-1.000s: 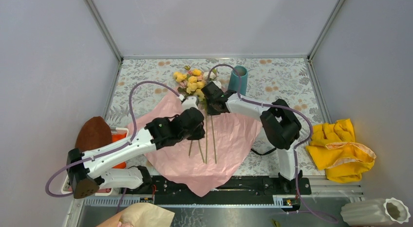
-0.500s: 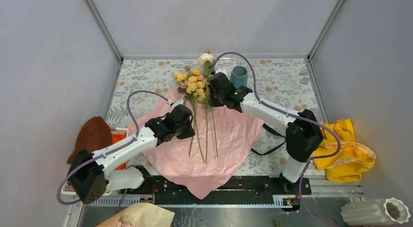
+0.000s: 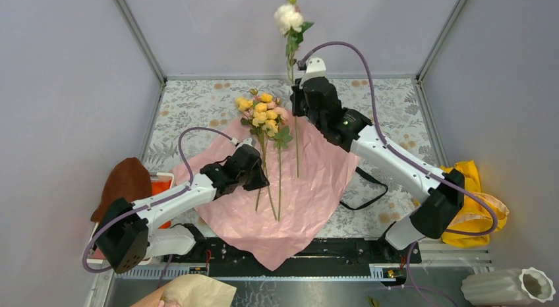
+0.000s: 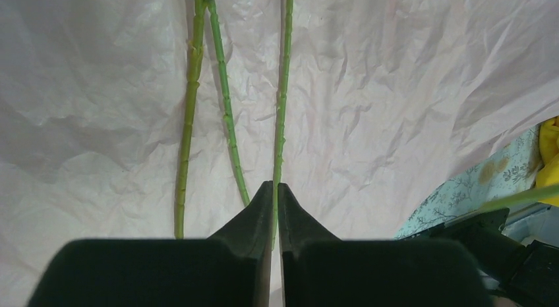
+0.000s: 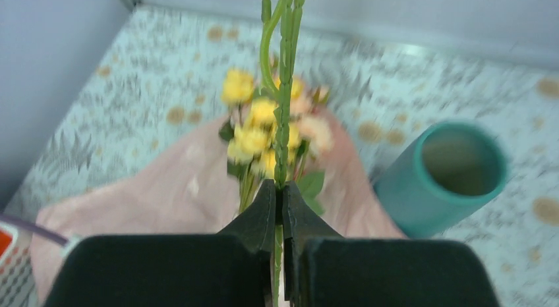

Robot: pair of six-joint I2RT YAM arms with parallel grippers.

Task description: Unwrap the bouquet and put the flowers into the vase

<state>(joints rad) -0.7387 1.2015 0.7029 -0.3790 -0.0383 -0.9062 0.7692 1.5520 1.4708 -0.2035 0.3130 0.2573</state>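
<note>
Flowers with long green stems and yellow and pink artificial blooms [image 3: 264, 114] lie on crinkled pink paper [image 3: 316, 182] beside the matte teal cylinder vase [image 5: 412, 201], right gripper [image 5: 278, 188] clamped on a cream-white rose [image 3: 288, 18] held upright up high, left gripper [image 4: 277, 186] pinched together over a lying stem.

Looks like a robot lab test cell: grey panel walls [image 3: 62, 89], metal corner posts [image 3: 138, 38], floral-clothed table [image 3: 385, 96].

Yellow cloth [image 3: 478, 218] and white ribbed vase [image 3: 504, 288] sit right.
</note>
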